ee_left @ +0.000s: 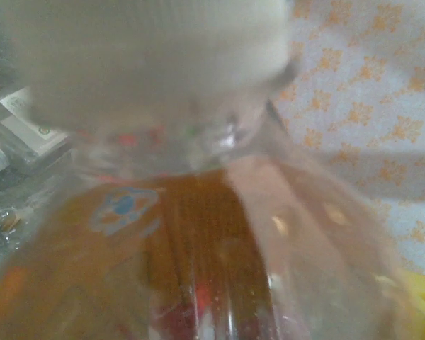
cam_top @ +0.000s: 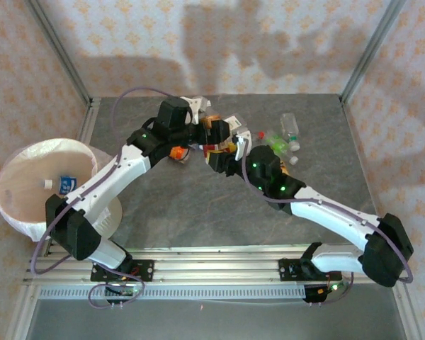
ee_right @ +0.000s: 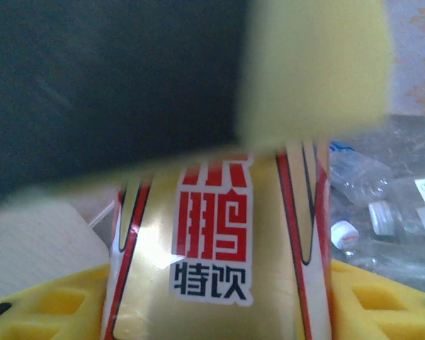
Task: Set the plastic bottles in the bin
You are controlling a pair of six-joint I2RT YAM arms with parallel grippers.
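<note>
The gold-labelled bottle (ee_right: 212, 269), clamped in the right end effector (cam_top: 221, 150) at the far middle of the table (cam_top: 198, 212), could knock against the left end effector (cam_top: 209, 127), whose jaws stood wide about the same bottle (grip not discernible), because both arms crowded one spot well apart from the bin (cam_top: 10, 205). The bottle looked small, clear and glossy, so a slip or a crumpled wall seemed likely under a poor hold.
</note>
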